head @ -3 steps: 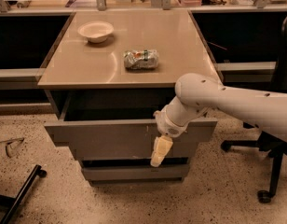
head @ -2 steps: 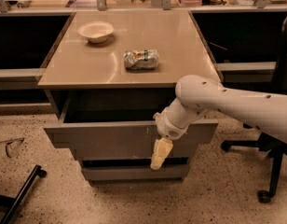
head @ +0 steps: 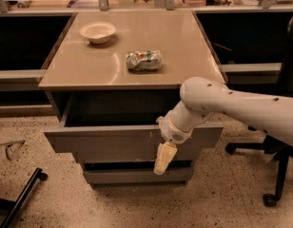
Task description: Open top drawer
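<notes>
The top drawer (head: 108,143) is a wide flat grey front with small white scratches right of centre. It stands pulled out from under the beige cabinet top (head: 132,65), with a dark gap behind it. My gripper (head: 163,159) hangs point-down in front of the drawer front, right of centre, its cream fingertips reaching below the drawer's lower edge. The white arm comes in from the right.
A narrower grey drawer front (head: 137,175) sits below. On the cabinet top lie a white bowl (head: 97,32) and a crushed can (head: 144,60). An office chair base (head: 275,175) stands at the right. A black bar (head: 23,194) and glasses (head: 11,148) lie on the speckled floor at left.
The drawer front has come slightly farther out towards the camera, and my gripper moved with it.
</notes>
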You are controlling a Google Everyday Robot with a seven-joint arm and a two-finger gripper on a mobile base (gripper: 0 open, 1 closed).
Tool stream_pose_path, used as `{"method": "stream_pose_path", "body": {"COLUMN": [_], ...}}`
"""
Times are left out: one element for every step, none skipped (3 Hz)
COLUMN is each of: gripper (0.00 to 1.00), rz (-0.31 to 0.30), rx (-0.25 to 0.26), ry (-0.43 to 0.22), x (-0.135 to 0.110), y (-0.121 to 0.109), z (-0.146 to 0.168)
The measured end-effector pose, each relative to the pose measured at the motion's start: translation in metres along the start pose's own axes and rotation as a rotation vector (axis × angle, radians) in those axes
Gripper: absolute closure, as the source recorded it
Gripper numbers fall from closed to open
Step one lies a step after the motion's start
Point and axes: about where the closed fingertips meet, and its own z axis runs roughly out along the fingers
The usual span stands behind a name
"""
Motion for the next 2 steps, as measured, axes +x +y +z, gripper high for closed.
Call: {"method": "stream_pose_path", "body": {"gripper": [0.00, 0.00], "rz": [0.009, 0.009], "rx": [-0.012, -0.012], "ry": [-0.007, -0.007], "x": [0.0006, 0.0006], "y": [0.0089, 0.0090], "z": [-0.0012, -0.0012]}}
